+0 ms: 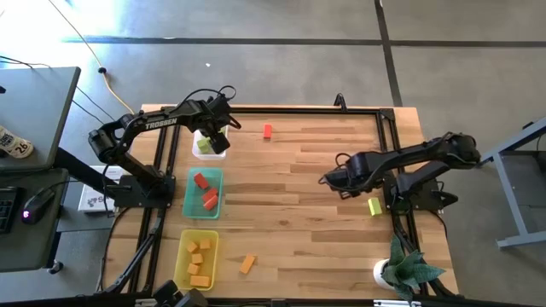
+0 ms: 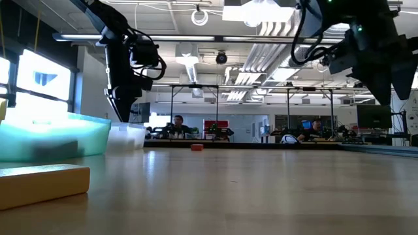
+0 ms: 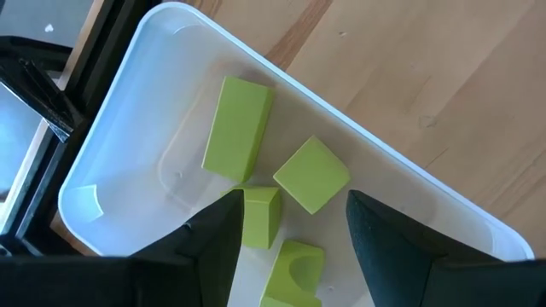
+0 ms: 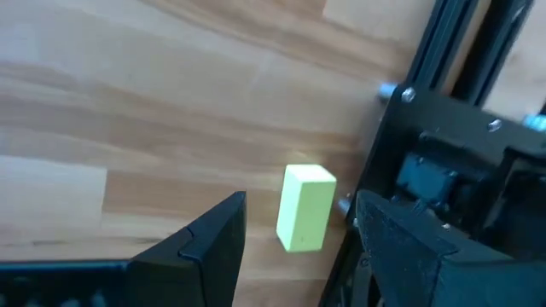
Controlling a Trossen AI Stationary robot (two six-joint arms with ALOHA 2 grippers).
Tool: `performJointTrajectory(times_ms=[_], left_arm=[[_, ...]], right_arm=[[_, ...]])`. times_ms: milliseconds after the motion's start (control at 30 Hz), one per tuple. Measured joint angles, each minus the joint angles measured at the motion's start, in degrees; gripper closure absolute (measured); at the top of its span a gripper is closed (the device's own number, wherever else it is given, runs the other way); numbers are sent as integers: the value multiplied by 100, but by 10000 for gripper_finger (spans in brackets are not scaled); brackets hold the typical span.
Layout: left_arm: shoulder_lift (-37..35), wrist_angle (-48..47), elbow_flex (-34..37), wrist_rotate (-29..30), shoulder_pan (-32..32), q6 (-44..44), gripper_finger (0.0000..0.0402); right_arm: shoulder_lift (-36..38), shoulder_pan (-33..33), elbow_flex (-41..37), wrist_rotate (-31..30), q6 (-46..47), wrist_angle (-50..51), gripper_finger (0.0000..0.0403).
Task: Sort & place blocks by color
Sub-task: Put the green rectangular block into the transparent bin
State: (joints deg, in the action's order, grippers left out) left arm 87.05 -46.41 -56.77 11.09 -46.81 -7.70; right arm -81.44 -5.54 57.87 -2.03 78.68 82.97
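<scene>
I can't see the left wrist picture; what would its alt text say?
Four yellow-green blocks lie in a white rectangular plastic tray on a wooden table. The left gripper hangs open and empty above them, its two dark fingers framing the lower blocks.

A grey concrete floor (image 1: pixel 281 21) surrounds the wooden desk (image 1: pixel 299 222). A potted plant (image 1: pixel 408 269) stands at its front right corner. Beyond its far edge, ceiling lights (image 2: pixel 251 12), ducts, a bright window (image 2: pixel 39 81) and seated people (image 2: pixel 177 125) at workstations.
</scene>
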Motion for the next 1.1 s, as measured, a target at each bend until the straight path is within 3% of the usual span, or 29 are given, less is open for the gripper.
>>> performJointTrajectory(times_ms=[300, 600, 1100], left_arm=[[0, 7, 0, -2, 0, 15, 206], [-2, 20, 0, -3, 2, 62, 206], [-2, 153, 0, -13, 0, 304, 206]], right_arm=[[700, -239, -929, 598, 625, -608, 194], [773, -498, -1615, 1196, 1017, -1207, 194], [711, -776, -1712, 1063, 1494, -1324, 194]])
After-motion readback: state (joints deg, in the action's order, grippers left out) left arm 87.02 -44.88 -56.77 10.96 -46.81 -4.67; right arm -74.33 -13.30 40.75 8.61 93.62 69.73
